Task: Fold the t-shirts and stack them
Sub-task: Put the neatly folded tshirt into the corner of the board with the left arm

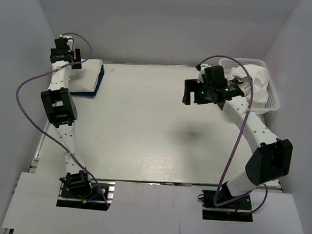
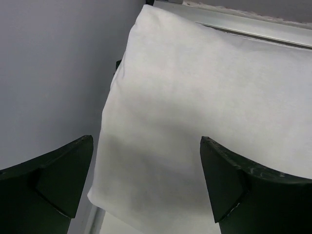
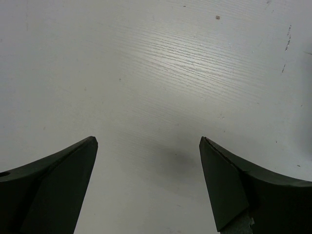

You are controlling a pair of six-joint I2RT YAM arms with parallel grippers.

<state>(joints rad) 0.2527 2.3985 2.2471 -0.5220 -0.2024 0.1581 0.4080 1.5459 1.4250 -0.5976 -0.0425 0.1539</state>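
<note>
Stack: we see a soft, pillow-like folded white t-shirt (image 1: 87,72) lying on a folded royal-blue t-shirt (image 1: 92,93), at the far left corner of the white wood-grain table (image 1: 144,132).
Left gripper (image 2: 146,183): dark wedge-shaped fingers spread wide above the white shirt, holding nothing.
Right gripper (image 3: 148,183): fingers wide over bare table.

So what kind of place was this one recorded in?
Likely a lab robot cell: a white wood-grain table boxed in by plain grey walls, a white slatted plastic basket at its far right.
</note>
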